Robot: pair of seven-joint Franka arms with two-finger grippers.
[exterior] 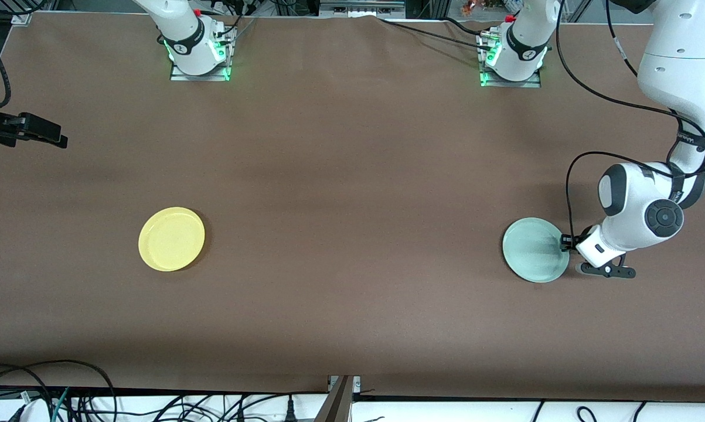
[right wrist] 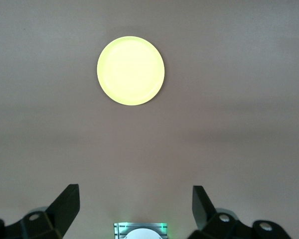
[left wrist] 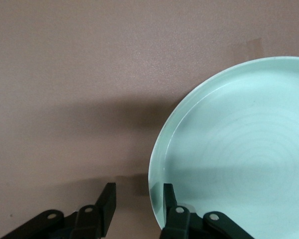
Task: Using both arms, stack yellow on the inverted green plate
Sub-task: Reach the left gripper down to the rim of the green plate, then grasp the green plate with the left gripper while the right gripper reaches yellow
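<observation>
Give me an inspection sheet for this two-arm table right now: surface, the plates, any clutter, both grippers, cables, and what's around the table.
Surface: brown table cover, flat, no spills seen.
Job's things: yellow plate lies rim up toward the right arm's end; green plate lies rim up, not yet inverted, toward the left arm's end.
Clutter: nothing seen.
Grippers: left gripper is low at the green plate's edge, one finger inside the rim and one outside, not yet clamped. Right gripper is open, up in the air at its own end of the table, waiting.
Cables: black cable loops along the left arm; loose cables lie off the table edge nearest the camera.
Surroundings: both arm bases show green lights.
</observation>
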